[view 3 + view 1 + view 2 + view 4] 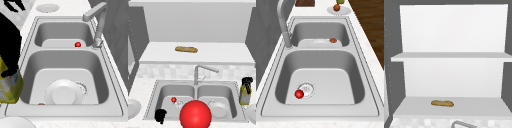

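Note:
My left hand (160, 115) hovers over the front left corner of the sink (153, 100) with relaxed fingers and holds nothing; in the right side view the left hand (13, 5) is at the far top left. Nearest to it is a small red ball (173, 99) beside the left basin's drain (307, 88). My right hand (247, 82) is curled round the top of a yellow spray bottle (244, 96) held up above the counter right of the sink. From the right side, the right hand (7, 42) covers the bottle's (10, 87) upper part.
A big red ball (195, 114) hangs before the sink's front edge. A white plate (63, 93) lies in the right basin with a small brown bit (333, 40) by it. The faucet (196, 72) rises between the basins. Plates (133, 107) sit at both counter ends. A loaf (442, 103) lies on the shelf.

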Controlling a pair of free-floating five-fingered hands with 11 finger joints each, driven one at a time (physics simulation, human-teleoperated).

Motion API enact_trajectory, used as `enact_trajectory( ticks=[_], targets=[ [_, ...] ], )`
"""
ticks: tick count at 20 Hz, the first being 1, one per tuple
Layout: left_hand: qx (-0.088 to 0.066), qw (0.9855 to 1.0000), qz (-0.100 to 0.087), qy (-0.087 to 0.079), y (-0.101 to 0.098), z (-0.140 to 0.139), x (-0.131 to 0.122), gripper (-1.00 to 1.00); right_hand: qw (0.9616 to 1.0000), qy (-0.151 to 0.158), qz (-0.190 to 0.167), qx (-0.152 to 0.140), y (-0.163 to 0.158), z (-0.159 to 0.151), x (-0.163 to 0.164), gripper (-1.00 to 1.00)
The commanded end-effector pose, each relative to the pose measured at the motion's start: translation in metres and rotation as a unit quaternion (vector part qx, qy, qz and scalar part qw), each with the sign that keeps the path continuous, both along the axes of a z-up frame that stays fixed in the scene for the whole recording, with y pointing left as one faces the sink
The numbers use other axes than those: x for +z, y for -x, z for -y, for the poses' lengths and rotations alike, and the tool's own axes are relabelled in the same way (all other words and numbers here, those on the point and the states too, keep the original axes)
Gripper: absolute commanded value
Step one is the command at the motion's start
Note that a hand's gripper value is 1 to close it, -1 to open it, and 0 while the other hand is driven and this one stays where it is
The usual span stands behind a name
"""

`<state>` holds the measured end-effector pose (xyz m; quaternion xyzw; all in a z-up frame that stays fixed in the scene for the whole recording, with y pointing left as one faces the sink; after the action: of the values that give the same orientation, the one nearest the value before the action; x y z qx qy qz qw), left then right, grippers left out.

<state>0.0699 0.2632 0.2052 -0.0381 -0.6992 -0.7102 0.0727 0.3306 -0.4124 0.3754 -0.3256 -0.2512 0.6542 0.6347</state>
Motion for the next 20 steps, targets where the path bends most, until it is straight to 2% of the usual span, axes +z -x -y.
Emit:
enact_trajectory(
  ticks=[1,13,20],
  targets=[
    [0.000,1.0000,0.000,0.000,0.000,0.000,0.000,0.00,1.0000,-0.009,0.000,0.000,0.020,-0.017,0.016,1.00],
    [0.000,1.0000,0.000,0.000,0.000,0.000,0.000,0.00,0.9999,-0.017,-0.001,0.000,0.084,-0.076,0.061,1.00],
    [0.000,1.0000,0.000,0.000,0.000,0.000,0.000,0.00,0.9998,-0.020,0.009,0.001,0.115,-0.100,0.101,1.00]
  ],
)
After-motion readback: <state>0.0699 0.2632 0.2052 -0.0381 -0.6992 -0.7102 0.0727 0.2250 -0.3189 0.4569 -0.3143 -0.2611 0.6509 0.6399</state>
